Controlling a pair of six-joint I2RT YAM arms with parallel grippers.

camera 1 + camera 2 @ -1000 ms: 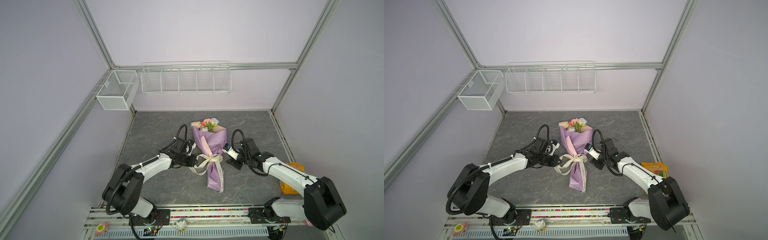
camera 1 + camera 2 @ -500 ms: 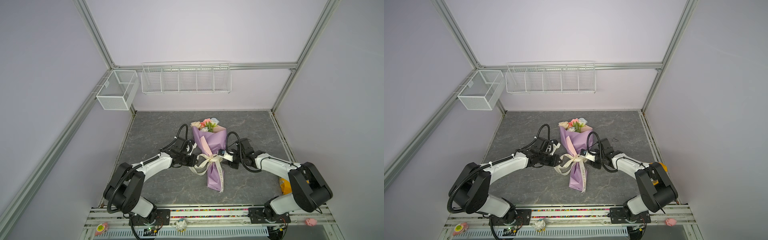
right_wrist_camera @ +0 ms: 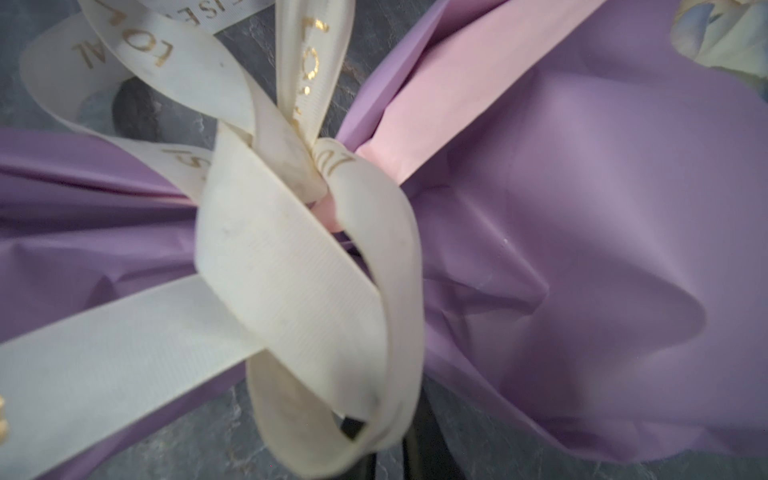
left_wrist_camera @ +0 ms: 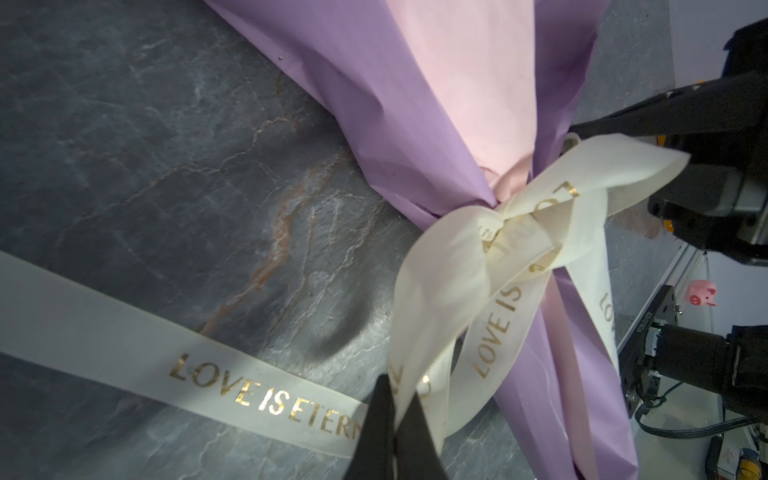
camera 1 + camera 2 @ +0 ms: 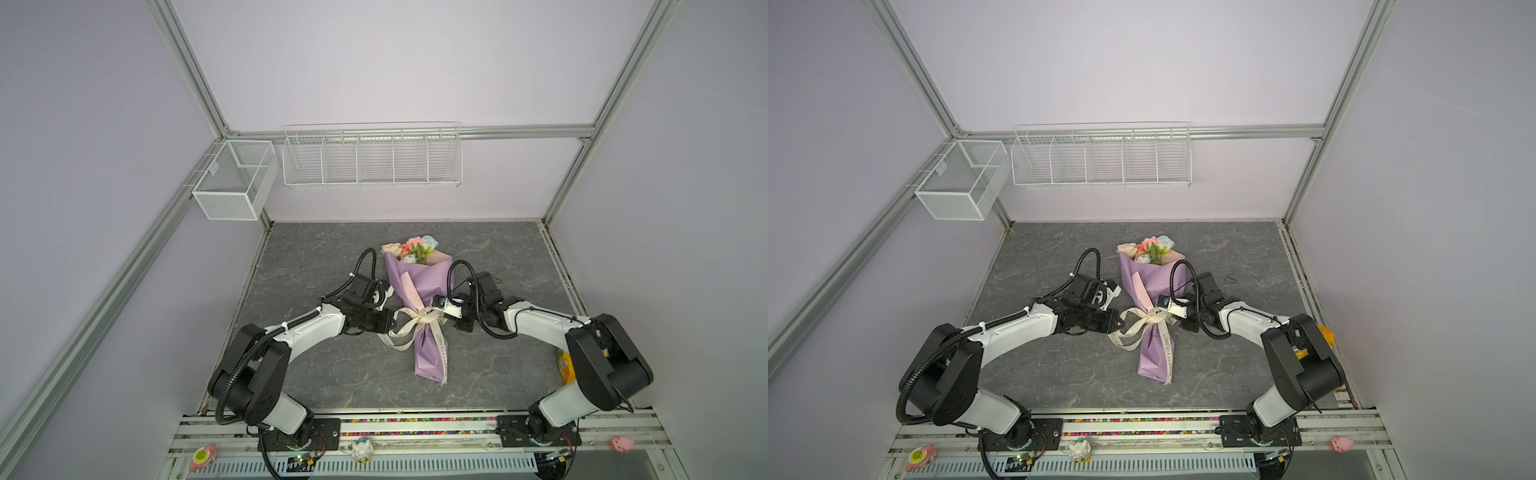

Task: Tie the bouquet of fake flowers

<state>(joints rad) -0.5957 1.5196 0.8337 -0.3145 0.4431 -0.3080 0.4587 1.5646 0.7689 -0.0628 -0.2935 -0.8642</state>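
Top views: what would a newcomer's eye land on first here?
The lilac-and-pink bouquet lies in the middle of the grey table, blooms at the far end. A cream ribbon is bowed around its waist, and the left hand pinches a loop while the right hand's fingers are still open around the loop on its side.

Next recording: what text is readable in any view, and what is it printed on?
"LOVE IS ETERN", gold, the rest hidden behind the left gripper: ribbon tail lying on the table.
"LOVE IS", gold: another ribbon strand, below the knot.
Gold fragments at the knot: too folded to read.
Label on the black rail: too small to read.
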